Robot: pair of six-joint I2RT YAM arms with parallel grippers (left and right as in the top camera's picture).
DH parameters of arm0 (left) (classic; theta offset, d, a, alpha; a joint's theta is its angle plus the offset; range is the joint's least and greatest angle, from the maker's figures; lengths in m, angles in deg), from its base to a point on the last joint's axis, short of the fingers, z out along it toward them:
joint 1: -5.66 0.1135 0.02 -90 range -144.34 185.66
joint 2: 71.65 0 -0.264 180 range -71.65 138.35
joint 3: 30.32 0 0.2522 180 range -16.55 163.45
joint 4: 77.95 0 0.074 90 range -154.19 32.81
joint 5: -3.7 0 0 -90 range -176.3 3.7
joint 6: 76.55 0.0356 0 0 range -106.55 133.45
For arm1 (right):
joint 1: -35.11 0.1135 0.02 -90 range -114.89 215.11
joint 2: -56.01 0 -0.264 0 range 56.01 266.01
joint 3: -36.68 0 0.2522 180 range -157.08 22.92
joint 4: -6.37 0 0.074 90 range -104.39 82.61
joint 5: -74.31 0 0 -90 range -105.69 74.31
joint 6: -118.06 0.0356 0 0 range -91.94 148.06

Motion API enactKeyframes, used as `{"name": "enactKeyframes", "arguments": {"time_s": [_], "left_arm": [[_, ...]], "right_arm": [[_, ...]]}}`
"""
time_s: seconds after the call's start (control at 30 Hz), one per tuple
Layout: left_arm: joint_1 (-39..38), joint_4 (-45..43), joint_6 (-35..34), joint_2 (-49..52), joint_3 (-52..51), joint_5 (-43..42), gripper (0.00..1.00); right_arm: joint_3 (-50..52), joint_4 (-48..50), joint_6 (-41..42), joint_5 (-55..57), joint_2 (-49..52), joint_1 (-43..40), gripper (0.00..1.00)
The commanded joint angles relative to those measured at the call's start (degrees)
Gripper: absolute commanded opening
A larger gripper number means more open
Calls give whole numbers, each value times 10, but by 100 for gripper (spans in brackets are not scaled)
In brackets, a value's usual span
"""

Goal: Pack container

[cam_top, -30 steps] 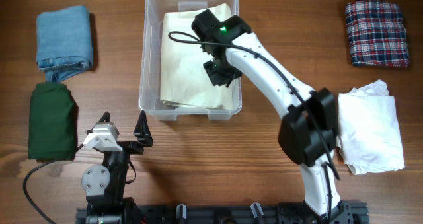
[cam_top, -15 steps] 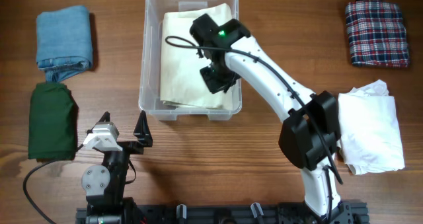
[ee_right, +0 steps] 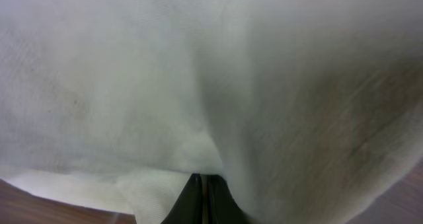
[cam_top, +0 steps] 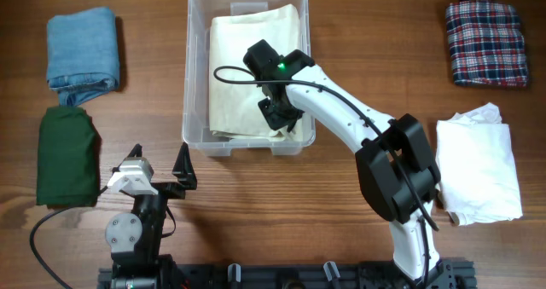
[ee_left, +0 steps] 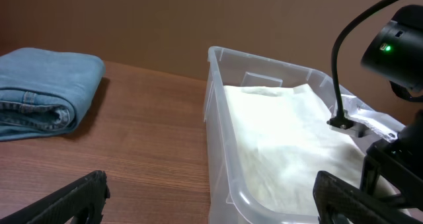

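Observation:
The clear plastic container (cam_top: 185, 84) stands at the middle back of the table, with a folded cream cloth (cam_top: 239, 67) lying inside it. My right gripper (cam_top: 277, 118) reaches down into the container near its front right part. In the right wrist view its fingers (ee_right: 203, 184) are closed together against the cream cloth (ee_right: 198, 65), which fills the frame. My left gripper (cam_top: 160, 163) is open and empty, well above the table in front of the container's front left corner. The left wrist view shows the container (ee_left: 264, 59), the cloth (ee_left: 277, 131) and the open fingers (ee_left: 215, 207).
Folded blue jeans (cam_top: 83, 46) lie at the back left, also in the left wrist view (ee_left: 46, 85). A dark green cloth (cam_top: 66, 157) lies in front of them. A plaid cloth (cam_top: 485, 42) lies at the back right and a white cloth (cam_top: 478, 161) at the right.
My right gripper has moved from the container's right middle toward its front, staying on the cream cloth. The left arm has not moved.

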Motion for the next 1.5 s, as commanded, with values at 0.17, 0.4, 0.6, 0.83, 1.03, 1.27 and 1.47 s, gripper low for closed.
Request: {"name": "enactKeyframes", "arguments": {"time_s": [0.17, 0.4, 0.6, 0.83, 1.03, 1.27, 1.47], "left_arm": [[4, 1, 5, 0, -3, 2, 100], [4, 1, 5, 0, -3, 2, 100], [4, 1, 5, 0, -3, 2, 100], [4, 1, 5, 0, -3, 2, 100], [4, 1, 5, 0, -3, 2, 100], [4, 1, 5, 0, -3, 2, 100], [4, 1, 5, 0, -3, 2, 100]], "right_arm": [[9, 38, -14, 20, 10, -2, 4], [-58, 13, -16, 19, 10, -2, 4], [-147, -48, -19, 19, 9, -1, 10], [-240, -96, -1, 9, -21, -4, 43], [-272, -60, 16, 10, -101, -52, 73], [-272, -43, 15, -64, -162, -219, 79], [-271, -33, 0, -188, -147, -391, 82]]}}
